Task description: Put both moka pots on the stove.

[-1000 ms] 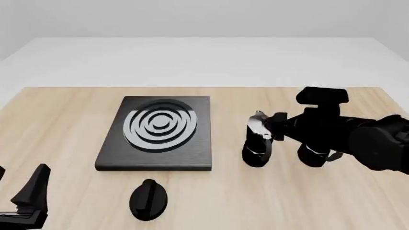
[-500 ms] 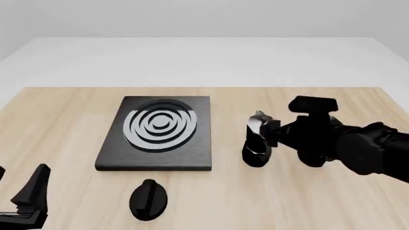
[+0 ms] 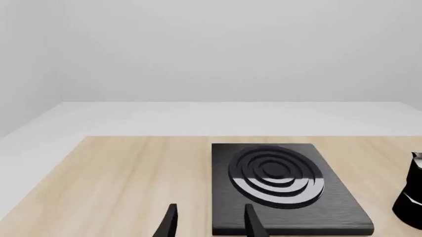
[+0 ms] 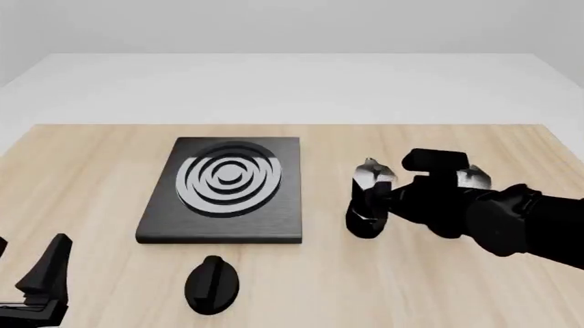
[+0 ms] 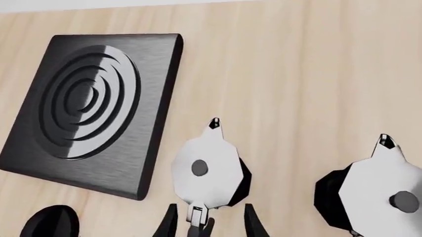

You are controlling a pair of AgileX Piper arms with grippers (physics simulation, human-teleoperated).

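The stove [image 4: 223, 188] lies flat at the table's left middle; it also shows in the left wrist view [image 3: 283, 182] and the right wrist view [image 5: 86, 103]. One moka pot [image 4: 368, 201] stands upright to its right. My right gripper [image 4: 390, 198] is open just at its right front side, with its fingers either side of the pot's handle [image 5: 197, 219] in the right wrist view, not closed on it. The second moka pot [image 5: 376, 197] stands further right, and only its lid [image 4: 474, 179] shows behind my right arm. My left gripper [image 4: 46, 280] is open and empty at the front left.
A low black oval knob [image 4: 212, 283] lies on the table in front of the stove, near the front edge. The first moka pot shows at the edge of the left wrist view [image 3: 412, 197]. The table's far edge runs behind the stove.
My right arm has dropped lower and drawn toward the front, bringing the gripper level with the first pot's handle. The second pot's lid now shows behind the arm. The left arm has not moved.
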